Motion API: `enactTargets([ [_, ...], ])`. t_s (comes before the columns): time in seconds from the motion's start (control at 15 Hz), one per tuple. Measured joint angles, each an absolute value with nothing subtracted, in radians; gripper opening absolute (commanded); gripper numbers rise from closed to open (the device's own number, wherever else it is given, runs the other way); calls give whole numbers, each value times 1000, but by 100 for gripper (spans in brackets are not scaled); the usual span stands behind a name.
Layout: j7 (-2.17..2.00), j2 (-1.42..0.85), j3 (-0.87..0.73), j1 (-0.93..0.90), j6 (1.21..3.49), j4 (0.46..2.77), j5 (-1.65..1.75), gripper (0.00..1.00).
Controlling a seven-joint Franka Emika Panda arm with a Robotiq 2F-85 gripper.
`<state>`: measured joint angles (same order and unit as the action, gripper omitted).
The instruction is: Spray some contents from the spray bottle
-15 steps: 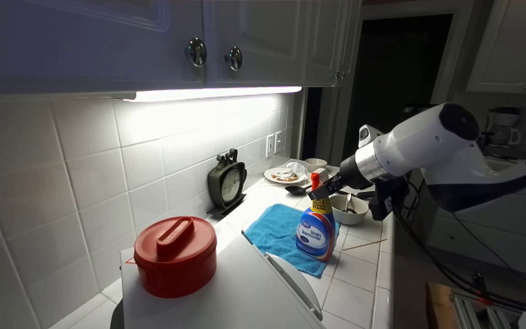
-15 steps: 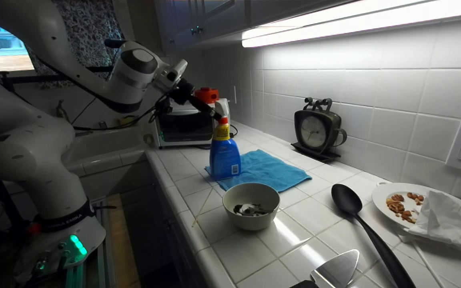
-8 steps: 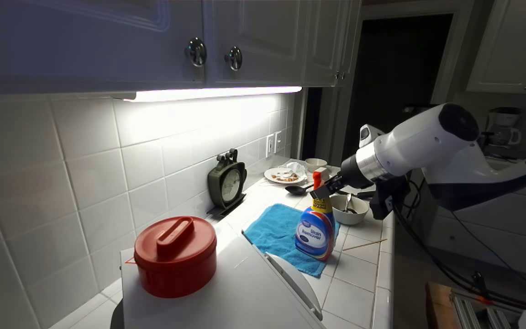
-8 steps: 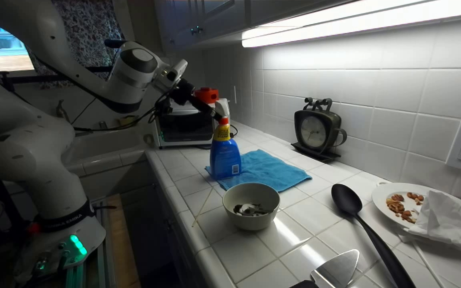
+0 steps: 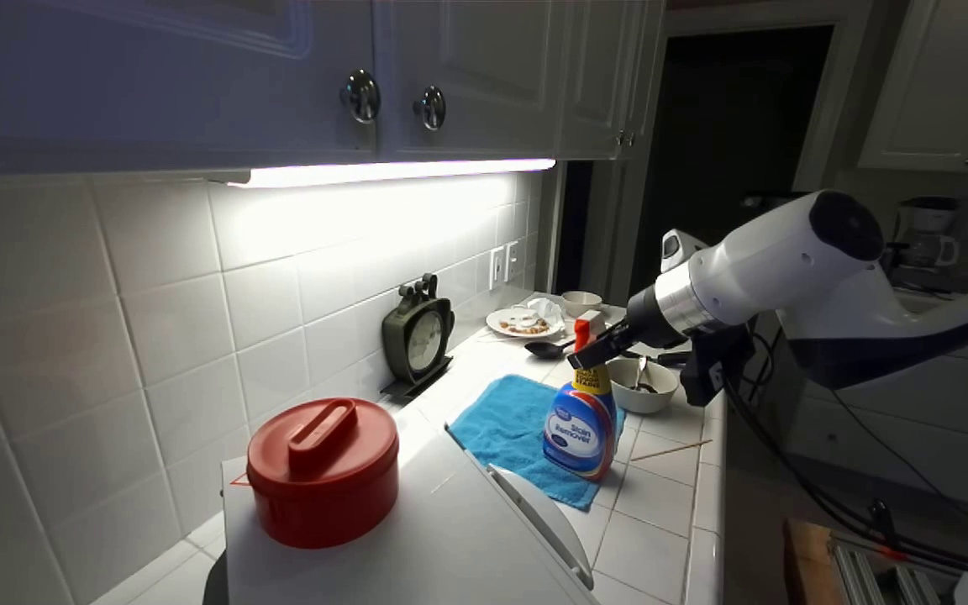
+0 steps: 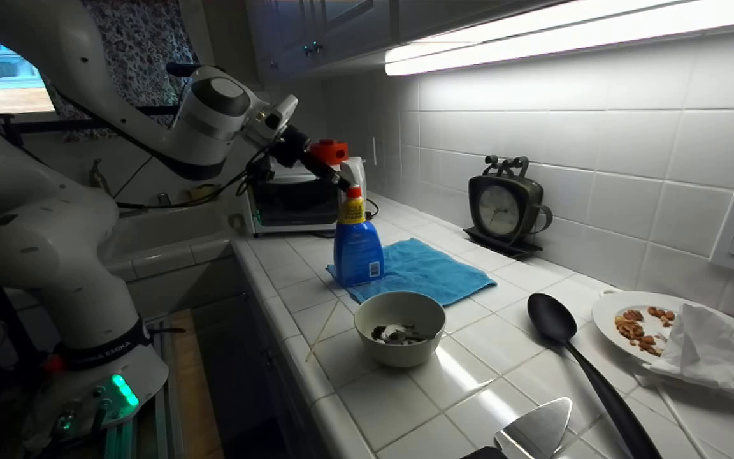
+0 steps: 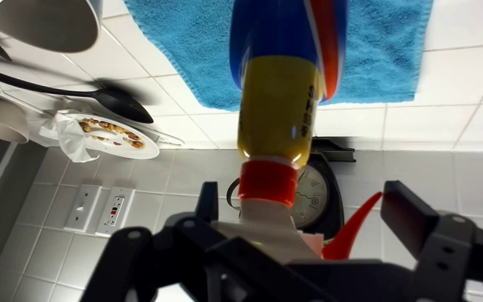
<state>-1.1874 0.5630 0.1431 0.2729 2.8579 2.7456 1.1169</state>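
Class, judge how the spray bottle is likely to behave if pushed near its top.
The spray bottle would probably tip, being tall for its base. It may drag or rumple the blue cloth it stands on. Its glossy surface might prove slippery.

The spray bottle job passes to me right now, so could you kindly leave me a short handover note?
Gripper: open, with the spray head and red trigger between its fingers; whether it touches them is hard to tell.
Bottle: standing upright on the cloth.
Done: gripper is in place around the head.
Left: probably close to squeeze the trigger; no spray shows.
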Motion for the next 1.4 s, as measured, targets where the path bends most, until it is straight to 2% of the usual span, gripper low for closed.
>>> enactTargets([
  [0.33,-1181,558,116,243,2858,2746,1112,100],
  [0.73,-1011,519,-67,35,2813,2746,978,100],
  [1.07,-783,560,-215,-202,2550,2739,748,100],
  [1.4,-669,723,-239,-267,2283,2741,648,100],
])
